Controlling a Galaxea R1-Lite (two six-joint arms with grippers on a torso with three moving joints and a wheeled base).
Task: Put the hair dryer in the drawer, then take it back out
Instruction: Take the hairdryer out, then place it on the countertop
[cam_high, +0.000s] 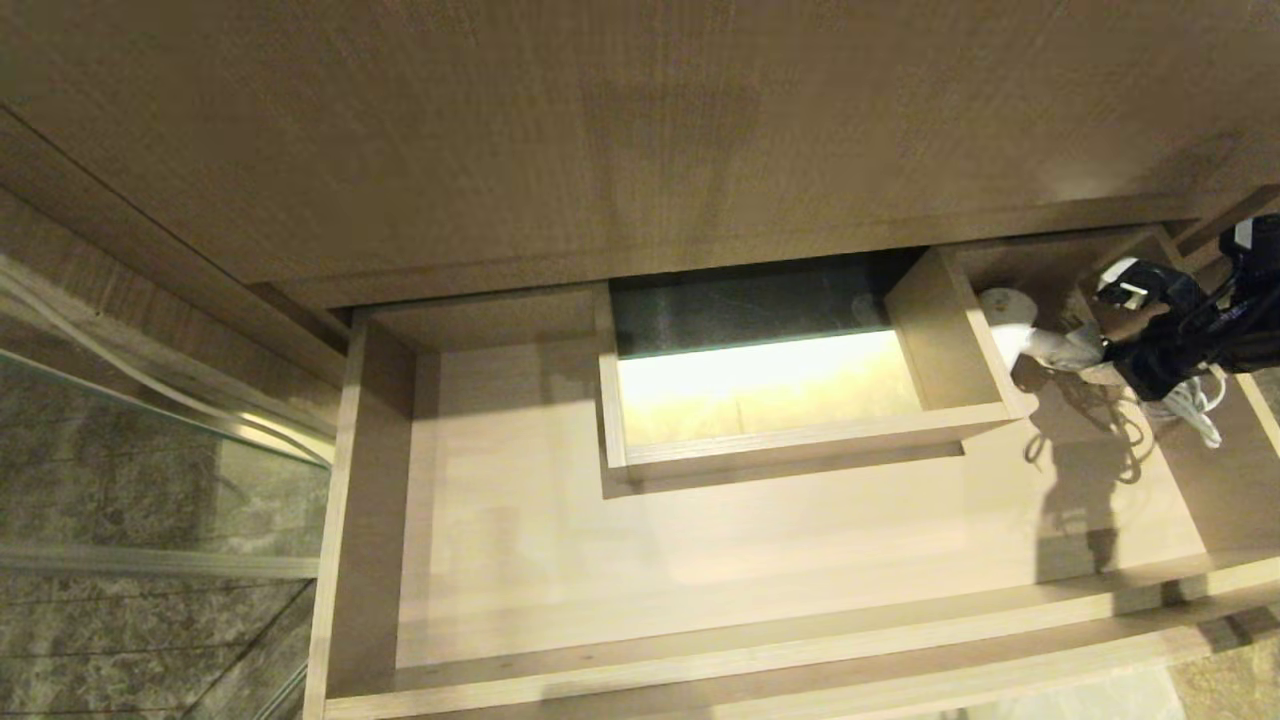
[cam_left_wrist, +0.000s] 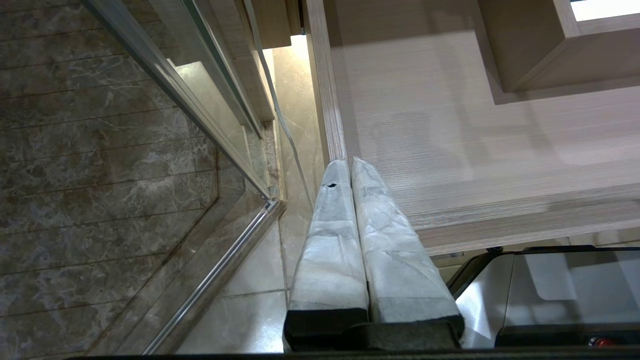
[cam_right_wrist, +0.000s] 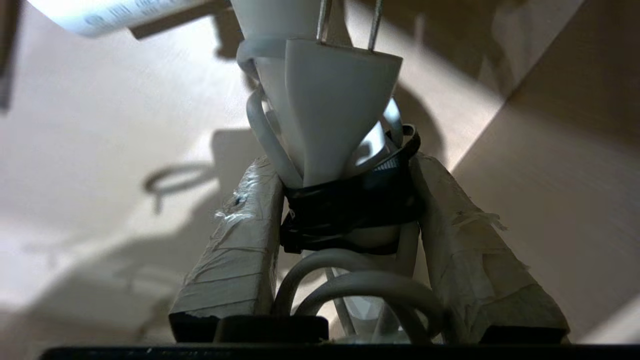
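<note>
- Wood-grain drawer (cam_high: 520, 560) is standing pulled open: a wide, shallow, light-brown tray with a smooth matte floor, thin straight walls and a boxed rectangular cut-out (cam_high: 770, 400) rising from its back middle, glowing pale yellow inside.
- White hair dryer (cam_high: 1020, 335) is held above the drawer's floor just to the right of that cut-out, its smooth plastic body gleaming, with coiled white cord (cam_high: 1185, 400) looping beside it.
- Right gripper (cam_right_wrist: 345, 200), black with tape-wrapped, crinkled pads, is reaching into the drawer's right end and clamping the dryer's bundled end between its two fingers (cam_right_wrist: 240, 235); a black strap (cam_right_wrist: 350, 205) is binding the cord and the tapered white plug (cam_right_wrist: 330, 100) right between the pads.
- Left gripper (cam_left_wrist: 352, 167) is hanging outside the drawer's left front corner over pale floor tiles (cam_left_wrist: 250, 280), its wrapped fingers pressing together on nothing.
- Brown marbled tiles (cam_left_wrist: 100, 150) are showing behind glass beyond it.
</note>
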